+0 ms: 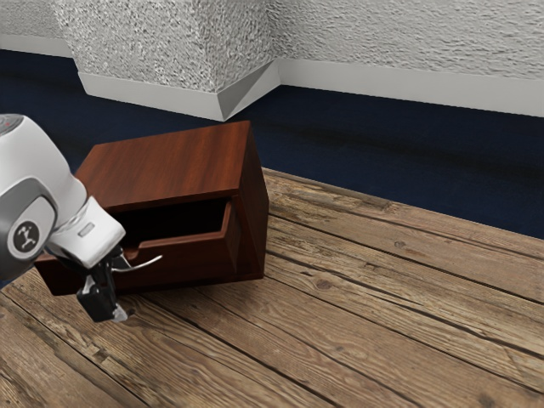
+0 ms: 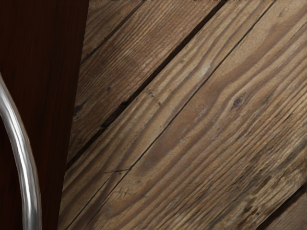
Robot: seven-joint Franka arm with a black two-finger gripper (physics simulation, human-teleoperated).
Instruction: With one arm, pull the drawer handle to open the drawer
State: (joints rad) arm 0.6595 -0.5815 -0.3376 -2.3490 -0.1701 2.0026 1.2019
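A dark red-brown wooden cabinet [image 1: 178,161] stands on the plank table. Its drawer [image 1: 183,251] sticks out a little from the cabinet front, with a dark gap above it. A thin silver handle [image 1: 143,261] juts from the drawer front. My black gripper [image 1: 108,311] hangs from the white arm just below and at the near end of the handle, pointing down at the table. In the wrist view the curved silver handle [image 2: 21,163] runs across the dark drawer front [image 2: 41,72], close beside my hand.
The weathered plank table [image 1: 382,306] stretches wide toward the exterior view's right and front. Behind it lie a dark blue floor [image 1: 408,144] and a white textured wall with a jutting corner [image 1: 221,93].
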